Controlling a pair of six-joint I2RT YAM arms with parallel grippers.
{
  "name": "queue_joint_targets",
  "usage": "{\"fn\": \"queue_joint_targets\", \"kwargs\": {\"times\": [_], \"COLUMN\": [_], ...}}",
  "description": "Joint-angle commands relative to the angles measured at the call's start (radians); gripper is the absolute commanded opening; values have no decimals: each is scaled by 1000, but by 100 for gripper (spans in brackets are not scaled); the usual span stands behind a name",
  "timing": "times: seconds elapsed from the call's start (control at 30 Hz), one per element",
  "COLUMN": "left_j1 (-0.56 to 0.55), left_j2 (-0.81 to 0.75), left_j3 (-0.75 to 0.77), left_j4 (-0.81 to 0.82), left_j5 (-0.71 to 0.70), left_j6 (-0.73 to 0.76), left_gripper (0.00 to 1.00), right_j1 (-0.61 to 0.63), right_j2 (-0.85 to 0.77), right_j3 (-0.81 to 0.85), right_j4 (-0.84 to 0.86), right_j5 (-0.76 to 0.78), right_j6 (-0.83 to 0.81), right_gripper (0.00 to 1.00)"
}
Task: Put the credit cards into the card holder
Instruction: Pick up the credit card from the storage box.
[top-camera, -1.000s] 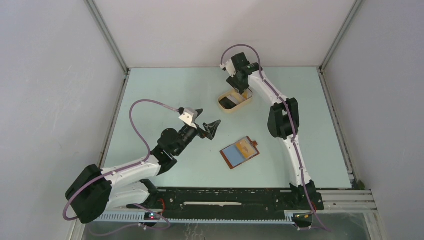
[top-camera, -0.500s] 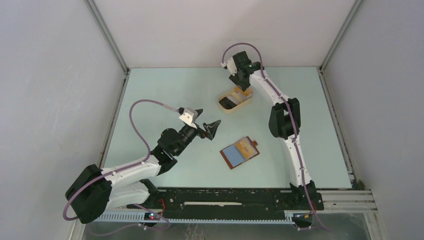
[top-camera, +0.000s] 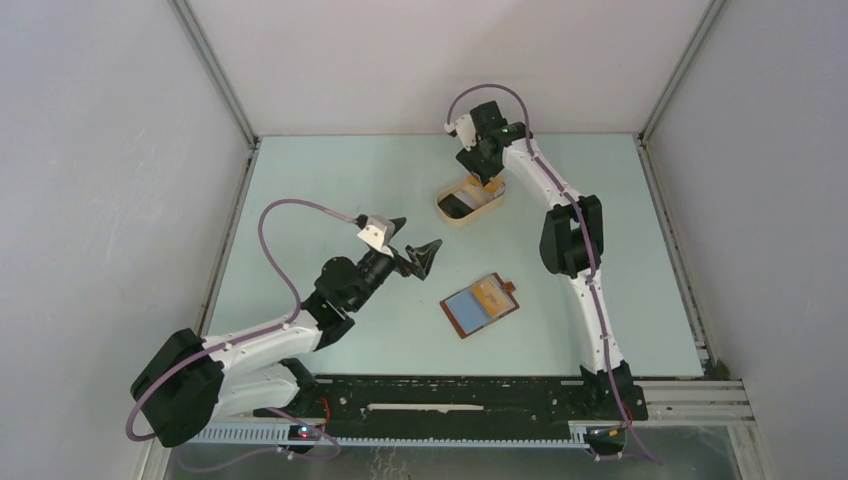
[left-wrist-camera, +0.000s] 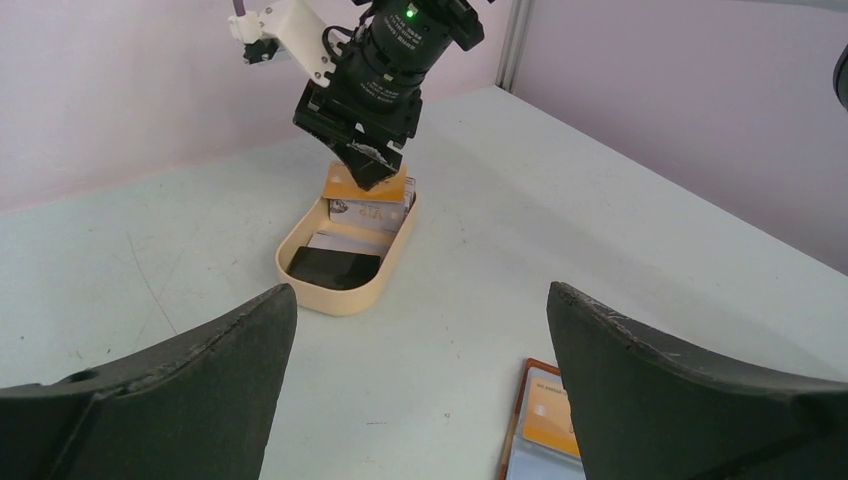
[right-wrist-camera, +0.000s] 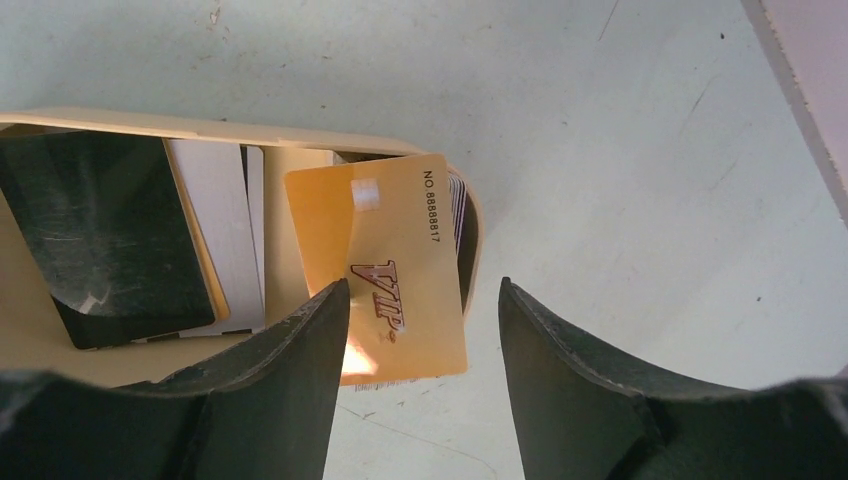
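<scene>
The card holder (top-camera: 481, 304) lies open at mid-table, reddish-brown, with an orange card and a pale blue one inside; its corner shows in the left wrist view (left-wrist-camera: 545, 430). More credit cards sit in the beige tray (right-wrist-camera: 200, 125): a black one (right-wrist-camera: 110, 235), a white one (right-wrist-camera: 215, 230) and a gold VIP card (right-wrist-camera: 395, 265) leaning over the tray's end rim. My right gripper (right-wrist-camera: 422, 288) hovers open just above that gold card, which stands tilted under the jaws, not pinched. My left gripper (left-wrist-camera: 420, 300) is wide open and empty, left of the holder.
The tray (top-camera: 470, 203) stands at the far middle of the table, under the right wrist (top-camera: 487, 160). The enclosure's walls rise on three sides. The right arm's forearm (top-camera: 570, 240) reaches over the table to the right of the holder.
The right wrist has barely moved above the tray, and its jaws narrowed slightly. The left arm has not moved.
</scene>
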Motion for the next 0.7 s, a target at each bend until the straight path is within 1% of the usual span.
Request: {"fn": "queue_joint_targets", "kwargs": {"times": [0.0, 0.2, 0.43, 0.67], "left_j1": [4, 5, 5, 5], "left_j2": [6, 10, 9, 9], "left_j3": [-24, -23, -23, -23], "left_j4": [45, 45, 45, 45], "left_j5": [-2, 0, 0, 0], "left_j6": [-6, -5, -6, -5], "left_gripper": [100, 100, 100, 100], "right_j1": [-35, -52, -59, -66], "right_j2": [-52, -31, 3, 14], "right_j3": [44, 70, 83, 83], "right_j4": [-12, -24, -29, -32], "right_j5": [-79, -135, -143, -164], "right_j6": [34, 38, 37, 36], "right_gripper": [66, 68, 68, 71]}}
